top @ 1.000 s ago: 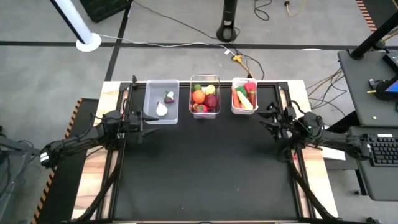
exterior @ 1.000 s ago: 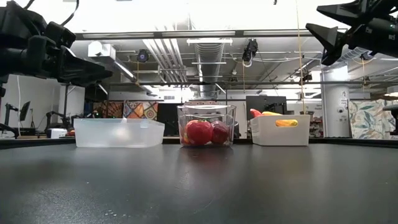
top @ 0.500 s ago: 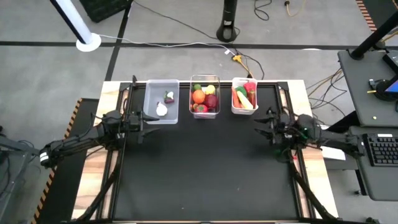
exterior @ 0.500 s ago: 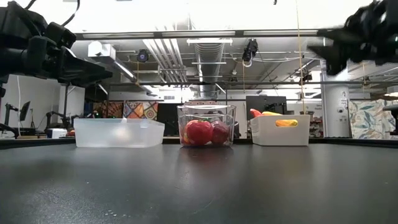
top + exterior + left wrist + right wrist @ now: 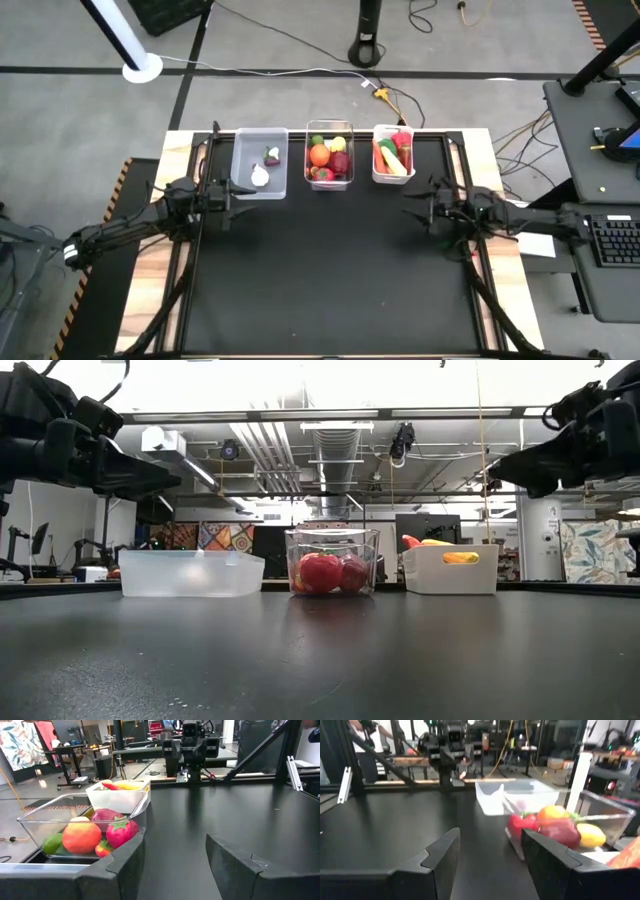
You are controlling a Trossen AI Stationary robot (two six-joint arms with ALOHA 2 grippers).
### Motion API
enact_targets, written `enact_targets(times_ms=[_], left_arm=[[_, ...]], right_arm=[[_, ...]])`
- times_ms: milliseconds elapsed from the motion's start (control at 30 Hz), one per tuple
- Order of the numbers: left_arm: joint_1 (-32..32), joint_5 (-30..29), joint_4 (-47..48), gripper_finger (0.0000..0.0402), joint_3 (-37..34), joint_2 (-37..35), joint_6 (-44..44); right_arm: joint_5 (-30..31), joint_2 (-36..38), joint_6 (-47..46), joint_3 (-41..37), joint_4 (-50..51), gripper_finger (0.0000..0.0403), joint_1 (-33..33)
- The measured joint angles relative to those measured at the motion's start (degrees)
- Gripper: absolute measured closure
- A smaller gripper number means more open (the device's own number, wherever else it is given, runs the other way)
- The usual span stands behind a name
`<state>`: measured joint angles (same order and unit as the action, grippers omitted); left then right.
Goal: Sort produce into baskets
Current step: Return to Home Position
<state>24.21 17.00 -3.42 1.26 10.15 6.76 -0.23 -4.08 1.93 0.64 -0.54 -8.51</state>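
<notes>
Three bins stand in a row along the far edge of the black worktop [image 5: 330, 270]. The left clear bin [image 5: 243, 150] holds a white garlic [image 5: 260, 176] and a purple piece [image 5: 272, 155]. The middle clear bin [image 5: 311, 150] holds an orange [image 5: 319, 154], a lemon [image 5: 337, 144], a red apple [image 5: 340, 162] and a strawberry [image 5: 322, 173]. The white bin [image 5: 376, 175], nearest the right edge, holds a carrot [image 5: 381, 158] and corn [image 5: 397, 167].

The left gripper [image 5: 238, 190] hovers near the left edge, just in front of the left clear bin's near left corner. Its fingers are spread apart with nothing between them. The right gripper [image 5: 415, 211] hangs near the right edge, in front of the white bin and apart from it, fingers likewise parted and empty. In the low view both are raised clear of the worktop.
</notes>
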Motion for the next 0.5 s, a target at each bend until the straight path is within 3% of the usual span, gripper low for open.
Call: enact_targets(times_ms=[500], left_arm=[[0.0,-0.01,0.0,0.0209,0.01,0.0,0.0]], right_arm=[[-0.04,-5.51,-6.44,0.0,-0.14,0.0199,0.0]])
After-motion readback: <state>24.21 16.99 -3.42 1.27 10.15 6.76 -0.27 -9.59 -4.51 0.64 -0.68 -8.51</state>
